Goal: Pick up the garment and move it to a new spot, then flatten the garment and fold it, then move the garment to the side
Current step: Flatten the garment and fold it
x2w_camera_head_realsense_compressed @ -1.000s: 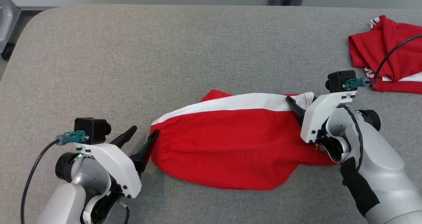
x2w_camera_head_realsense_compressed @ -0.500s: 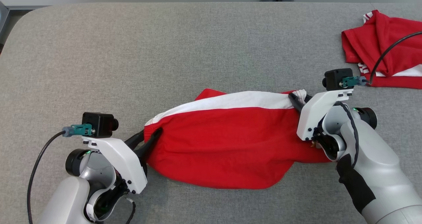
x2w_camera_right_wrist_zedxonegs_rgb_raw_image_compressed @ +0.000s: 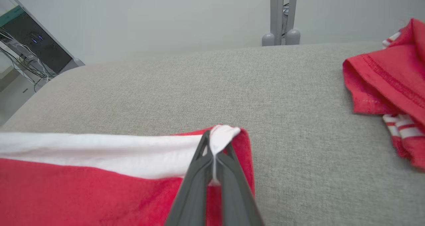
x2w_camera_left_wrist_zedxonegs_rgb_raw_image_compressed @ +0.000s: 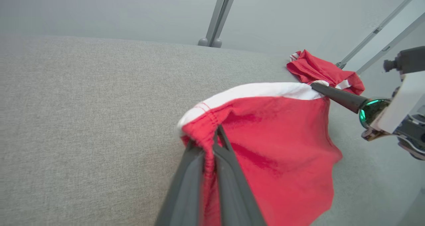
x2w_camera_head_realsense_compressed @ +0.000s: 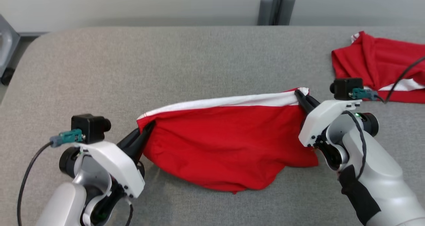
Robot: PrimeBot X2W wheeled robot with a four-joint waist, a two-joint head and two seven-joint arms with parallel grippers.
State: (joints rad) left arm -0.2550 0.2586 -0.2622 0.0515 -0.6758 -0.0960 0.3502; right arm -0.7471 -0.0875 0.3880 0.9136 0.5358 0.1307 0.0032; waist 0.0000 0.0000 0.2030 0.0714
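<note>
Red-and-white garment (x2w_camera_head_realsense_compressed: 229, 143) mid-surface, strung between left gripper (x2w_camera_head_realsense_compressed: 146, 130) pinching its left end and right gripper (x2w_camera_head_realsense_compressed: 298, 94) pinching its white-banded right corner, another crumpled red garment (x2w_camera_head_realsense_compressed: 378, 64) far right, just beyond the right gripper, grey fabric surface (x2w_camera_head_realsense_compressed: 149, 63), pale wall (x2w_camera_head_realsense_compressed: 132, 3) and grey post (x2w_camera_head_realsense_compressed: 276, 6) behind.

Robot lab, grey fabric-covered table (x2w_camera_head_realsense_compressed: 199, 53), bare pale wall (x2w_camera_right_wrist_zedxonegs_rgb_raw_image_compressed: 166, 13), cabled equipment rack (x2w_camera_right_wrist_zedxonegs_rgb_raw_image_compressed: 30, 50)

Bright, even light; soft shadows; wide-angle distortion
</note>
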